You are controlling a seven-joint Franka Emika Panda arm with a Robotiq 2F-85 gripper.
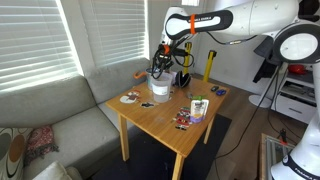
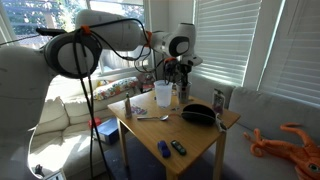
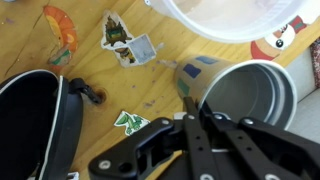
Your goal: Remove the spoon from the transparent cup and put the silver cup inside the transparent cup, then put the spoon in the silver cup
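Found the hand (image 1: 166, 60) hanging just above the transparent cup (image 1: 160, 88) on the desk (image 1: 165, 125) in an exterior view. Placed the hand (image 2: 177, 72) at two o'clock of that cup (image 2: 162, 93) in an exterior view. Made out, in the wrist view, fingers nearly together with the silver cup's rim between them, and the silver cup (image 3: 250, 95) upright at two o'clock beneath, probably lined up for a rim grasp.

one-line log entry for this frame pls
gripper: at rim of silver cup, jaws unclear | silver cup: upright, looks empty, beside transparent cup | nesting: not yet done
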